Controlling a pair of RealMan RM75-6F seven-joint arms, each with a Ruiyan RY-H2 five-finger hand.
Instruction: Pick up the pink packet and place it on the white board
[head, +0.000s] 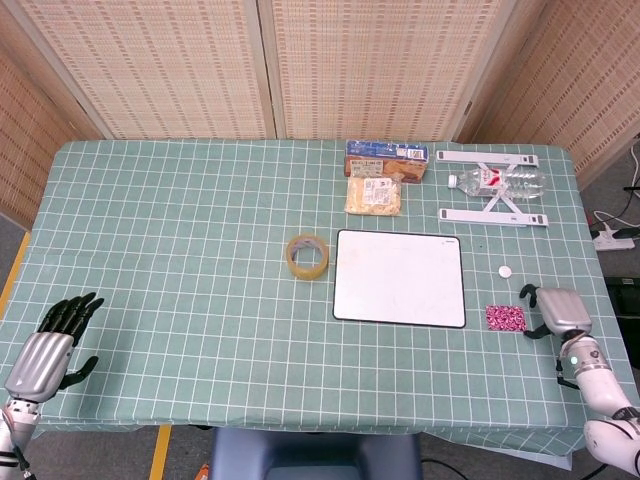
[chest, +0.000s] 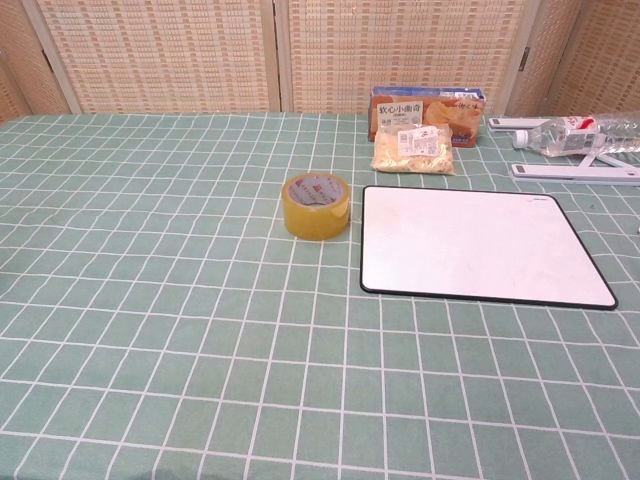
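- A table covered with a green cloth checked in white (head: 200, 230) is seen from above, backed by woven cane screens (head: 360, 65).
- A flat white board with a thin black border (head: 400, 278) is laid near the table's centre, slightly toward 3 o'clock; nothing is seen on it in either view (chest: 480, 245).
- A white folding stand (head: 492, 187) is set at 1 o'clock from the board, with a clear plastic water bottle with a red label (head: 497, 181) laid across it.
- The right hand, silver with dark fingers (head: 556, 311), is held just beside the packet at its 3 o'clock; the fingers are spread and curved, gripping nothing.
- The left hand (head: 48, 350) is held at the table's near left edge, fingers loosely extended and holding nothing.
- A blue carton of snacks (head: 387, 158) stands at 12 o'clock from the board, with a clear bag of pale yellow food (head: 374, 195) just in front of it.
- A roll of yellowish clear tape (head: 307, 256) lies flat at 9 o'clock, just beside the board.
- The small pink speckled packet (head: 505, 318) lies on the cloth at 4 o'clock from the board, just off its corner and with the right thumb tip right at its near right corner.
- A small white round cap (head: 505, 270) lies at 12 o'clock from the packet.
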